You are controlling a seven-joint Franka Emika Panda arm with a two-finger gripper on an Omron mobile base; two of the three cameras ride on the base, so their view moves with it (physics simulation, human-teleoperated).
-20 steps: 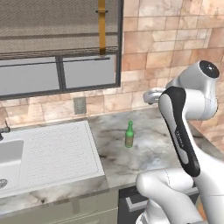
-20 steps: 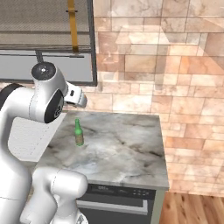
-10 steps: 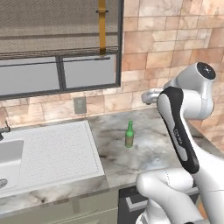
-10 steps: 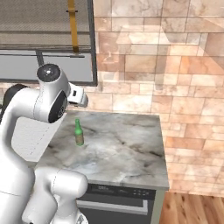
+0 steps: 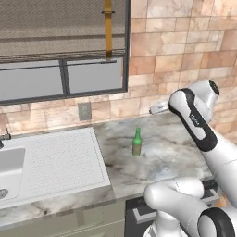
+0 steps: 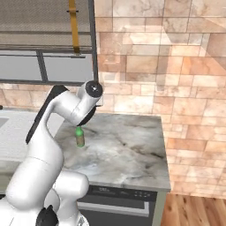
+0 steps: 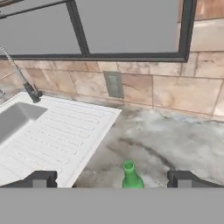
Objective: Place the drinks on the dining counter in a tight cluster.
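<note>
Holding my gripper (image 7: 112, 179) spread wide with nothing in it, I hover above the marble counter (image 7: 175, 140). The green bottle (image 7: 131, 176) stands upright just ahead of me, its neck still beyond and below my two fingertips (image 7: 41, 179) without touching either. It sits on the counter (image 5: 157, 152) well apart from the wall. Off to my left lies the ribbed white drainboard (image 7: 52, 140) of the sink (image 7: 17, 118), with the faucet (image 7: 22, 78) behind it. Farther ahead, a wall outlet (image 7: 113, 84) sits on the stone backsplash (image 7: 175, 92), under a dark-framed window (image 7: 127, 26).
</note>
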